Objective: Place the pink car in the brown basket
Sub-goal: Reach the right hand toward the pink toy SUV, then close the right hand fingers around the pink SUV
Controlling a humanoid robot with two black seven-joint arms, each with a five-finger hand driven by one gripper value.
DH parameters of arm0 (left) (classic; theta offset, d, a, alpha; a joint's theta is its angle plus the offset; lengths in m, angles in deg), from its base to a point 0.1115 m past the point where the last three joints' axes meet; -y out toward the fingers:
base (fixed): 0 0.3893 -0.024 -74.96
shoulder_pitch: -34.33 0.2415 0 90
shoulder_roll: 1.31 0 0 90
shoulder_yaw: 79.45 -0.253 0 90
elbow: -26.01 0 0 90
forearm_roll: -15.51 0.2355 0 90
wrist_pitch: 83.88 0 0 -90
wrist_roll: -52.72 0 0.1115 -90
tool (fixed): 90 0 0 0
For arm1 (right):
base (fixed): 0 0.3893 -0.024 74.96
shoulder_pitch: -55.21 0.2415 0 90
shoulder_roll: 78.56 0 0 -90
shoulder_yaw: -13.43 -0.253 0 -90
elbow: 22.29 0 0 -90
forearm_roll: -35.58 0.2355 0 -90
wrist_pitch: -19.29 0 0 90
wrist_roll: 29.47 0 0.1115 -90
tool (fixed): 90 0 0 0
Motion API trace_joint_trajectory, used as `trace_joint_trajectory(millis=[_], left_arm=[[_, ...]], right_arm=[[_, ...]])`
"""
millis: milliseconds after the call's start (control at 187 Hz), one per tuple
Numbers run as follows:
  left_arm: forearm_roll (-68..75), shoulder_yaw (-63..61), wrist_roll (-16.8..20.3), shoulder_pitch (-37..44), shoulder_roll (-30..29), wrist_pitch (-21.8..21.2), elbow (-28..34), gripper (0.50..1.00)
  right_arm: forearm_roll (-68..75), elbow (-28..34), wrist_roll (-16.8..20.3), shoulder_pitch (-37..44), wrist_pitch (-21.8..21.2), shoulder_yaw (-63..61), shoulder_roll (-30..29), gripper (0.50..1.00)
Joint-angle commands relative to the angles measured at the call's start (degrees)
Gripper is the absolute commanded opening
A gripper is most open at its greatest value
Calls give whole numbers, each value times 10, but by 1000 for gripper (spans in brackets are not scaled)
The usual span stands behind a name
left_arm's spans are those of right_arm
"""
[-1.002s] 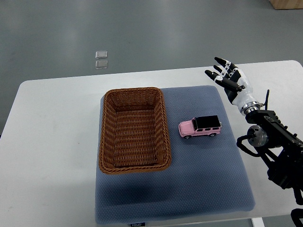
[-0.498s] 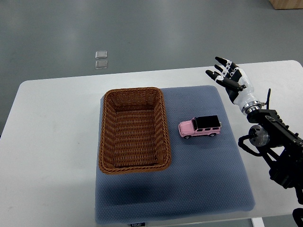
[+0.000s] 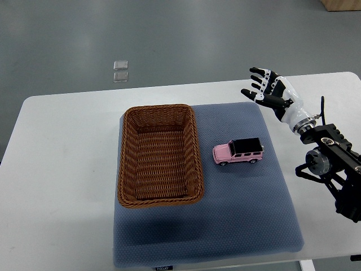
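- Since nothing lies on the near part of the blue-grey mat (image 3: 225,237), that stretch tells nothing about progress; the mat covers the middle of the white table (image 3: 62,186)
- Farther in, the pink car (image 3: 238,152) stands on its wheels on the mat, just beside the right wall of the brown basket (image 3: 159,155) but not touching it, so the placing is not done
- The basket looks empty, its woven floor fully visible
- Farthest back on the right, the right hand (image 3: 269,94) hovers above the mat's far right corner, fingers (image 3: 260,71) spread wide and holding nothing, well apart from the car
- By this reading the task is at its start: reaching, grasping, carrying left and releasing all remain
- No left hand is visible
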Motion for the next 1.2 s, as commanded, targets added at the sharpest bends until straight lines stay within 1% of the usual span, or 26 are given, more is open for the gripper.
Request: trace_joint_trajectory(millis=[0,102,155,177,279,407,547,729,863,1195], left_arm=[[0,-1,0,-1,0,0,1,1000],[0,-2,0,0,0,0,2,1000],[0,-2,0,0,0,-1,1,1000],[0,-2,0,0,0,0,1,1000],[0,-3,0,-1,0,0,1,1000],[0,-5,0,0,0,0,-2,1000],[0,-5,0,0,0,-1,-3,1000],[0,-5,0,0,0,0,-2,1000],[0,-6,0,-1,0,0,-3,1000],[0,-5,0,-1,0,0,-4,1000]], right_arm=[[-67,6,-26,4,-32,25,39,919],[-120,18,-52,12,-48,53,75,919],[-160,20,-70,16,-58,70,93,919],[-187,22,-84,17,-61,80,102,919],[-277,40,-121,20,-60,96,122,919],[-371,44,-145,21,-55,112,127,919],[-416,44,-148,21,-51,145,133,919],[-467,43,-148,21,-22,171,133,919],[-475,37,-148,20,-13,175,131,919],[-491,19,-148,21,45,211,131,907]])
